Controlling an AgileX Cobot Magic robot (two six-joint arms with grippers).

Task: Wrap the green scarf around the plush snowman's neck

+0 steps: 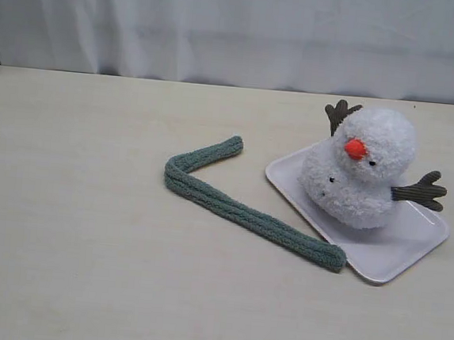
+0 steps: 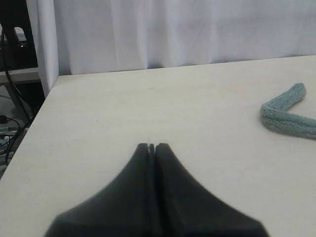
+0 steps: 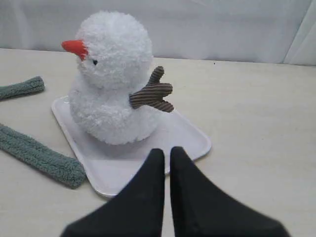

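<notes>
The plush snowman (image 1: pixel 362 167) stands on a white tray (image 1: pixel 399 247) at the right of the table, orange nose toward the front left; it also shows in the upper left of the right wrist view (image 3: pixel 111 79). The green scarf (image 1: pixel 232 206) lies flat on the table in a bent V, one end against the tray's front corner. Part of the green scarf (image 2: pixel 286 116) shows in the left wrist view, and the end by the tray shows in the right wrist view (image 3: pixel 39 155). My left gripper (image 2: pixel 152 146) is shut over bare table. My right gripper (image 3: pixel 167 151) is shut and empty, near the tray's edge. Neither gripper shows in the exterior view.
A white curtain (image 1: pixel 239 28) hangs behind the table's far edge. The table's left edge (image 2: pixel 37 118) shows in the left wrist view, with cables and equipment (image 2: pixel 12 74) beyond it.
</notes>
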